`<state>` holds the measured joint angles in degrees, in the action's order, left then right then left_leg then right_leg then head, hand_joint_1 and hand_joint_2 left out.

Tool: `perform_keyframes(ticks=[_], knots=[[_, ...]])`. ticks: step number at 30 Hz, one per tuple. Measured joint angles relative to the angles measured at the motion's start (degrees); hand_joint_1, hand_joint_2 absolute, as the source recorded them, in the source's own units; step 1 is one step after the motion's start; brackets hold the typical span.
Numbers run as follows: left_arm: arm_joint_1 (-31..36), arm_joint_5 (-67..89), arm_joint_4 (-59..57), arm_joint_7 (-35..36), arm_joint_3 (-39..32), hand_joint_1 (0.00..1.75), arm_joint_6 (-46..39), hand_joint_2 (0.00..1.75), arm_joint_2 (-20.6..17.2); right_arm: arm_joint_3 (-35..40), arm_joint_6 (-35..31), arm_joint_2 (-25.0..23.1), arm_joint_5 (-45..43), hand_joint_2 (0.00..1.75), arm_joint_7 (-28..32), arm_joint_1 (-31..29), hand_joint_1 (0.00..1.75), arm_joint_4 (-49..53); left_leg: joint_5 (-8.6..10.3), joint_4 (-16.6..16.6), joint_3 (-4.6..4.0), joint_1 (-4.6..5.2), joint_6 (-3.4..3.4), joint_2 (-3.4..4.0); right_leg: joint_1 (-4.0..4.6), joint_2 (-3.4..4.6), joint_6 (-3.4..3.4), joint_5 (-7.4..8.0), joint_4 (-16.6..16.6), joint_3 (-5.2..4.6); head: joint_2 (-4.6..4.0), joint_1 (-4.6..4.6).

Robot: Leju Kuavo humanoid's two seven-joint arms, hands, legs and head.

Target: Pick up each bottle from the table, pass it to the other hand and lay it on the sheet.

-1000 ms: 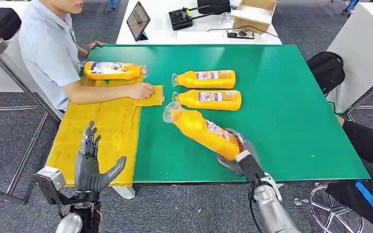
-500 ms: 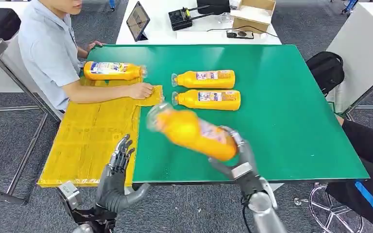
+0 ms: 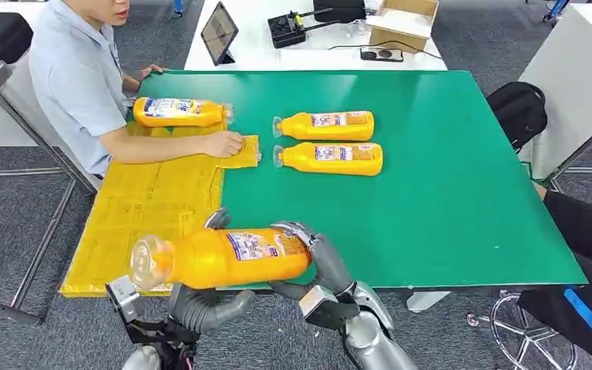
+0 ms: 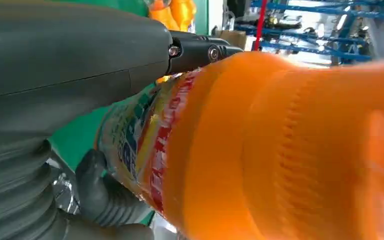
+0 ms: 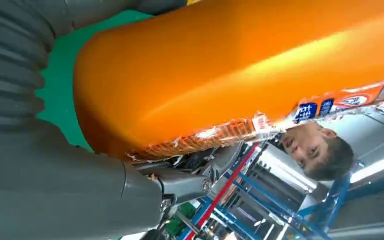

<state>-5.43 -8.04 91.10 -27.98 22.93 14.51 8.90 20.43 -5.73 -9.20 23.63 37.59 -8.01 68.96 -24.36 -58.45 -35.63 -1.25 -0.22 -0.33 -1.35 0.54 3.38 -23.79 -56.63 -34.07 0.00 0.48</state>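
Gripping orange bottle (image 3: 223,258) base in right hand (image 3: 316,266), level above the table's (image 3: 447,193) near edge; left hand (image 3: 200,304) cupped beneath, grip unclear; label print unreadable; yellow sheet (image 3: 150,208) alongside.

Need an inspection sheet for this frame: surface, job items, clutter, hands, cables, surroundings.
Surface: green table, yellow sheet over its left side.
Job items: held bottle lies sideways in the air at the near edge; two bottles on the green; one bottle on the sheet.
Clutter: nothing seen.
Hands: right hand grips the held bottle's base; left hand under it, grip unclear.
Cables: on the white desk.
Surroundings: seated person pressing the sheet; black bag.
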Motion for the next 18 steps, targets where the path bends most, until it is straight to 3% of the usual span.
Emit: perform_keyframes(ticks=[8, 10, 11, 18], knots=[[1.3, -1.2, -0.6, 0.6, 0.7, 0.0, 0.4, 1.75, 0.3, 3.8, 0.0, -2.3, -1.7, 1.75, 0.2, -1.9, 1.75, -2.7, 0.01, 0.0, 0.0, -0.01, 0.0, 0.01, 0.0, 0.0, 0.0, 0.0, 0.0, -0.01, 0.0, 0.0], [1.5, -1.9, -0.6, 0.6, 0.9, 0.37, 0.3, 1.75, 0.5, 4.3, -0.1, -2.6, -2.2, 1.75, 0.0, -2.4, 1.75, -3.7, 0.01, 0.0, 0.0, -0.01, 0.0, -0.01, 0.0, -0.01, 0.0, 0.0, 0.0, -0.01, 0.0, -0.02], [1.5, -2.4, -0.6, 0.6, 1.1, 1.75, 0.2, 1.75, 0.5, 4.6, -0.5, -2.8, -2.3, 1.75, 0.0, -2.6, 1.75, -4.3, 0.01, 0.0, 0.0, 0.0, 0.0, -0.01, 0.0, -0.01, 0.0, 0.0, 0.0, -0.01, 0.0, 0.0], [1.6, -5.2, -0.6, 2.2, 1.0, 1.75, -3.7, 1.75, 0.9, 5.7, -2.9, -3.5, -2.9, 1.75, -0.1, -2.8, 1.75, -8.4, 0.0, 0.0, 0.0, -0.01, 0.0, 0.0, 0.0, 0.0, 0.0, 0.0, 0.0, -0.02, 0.0, -0.02]])
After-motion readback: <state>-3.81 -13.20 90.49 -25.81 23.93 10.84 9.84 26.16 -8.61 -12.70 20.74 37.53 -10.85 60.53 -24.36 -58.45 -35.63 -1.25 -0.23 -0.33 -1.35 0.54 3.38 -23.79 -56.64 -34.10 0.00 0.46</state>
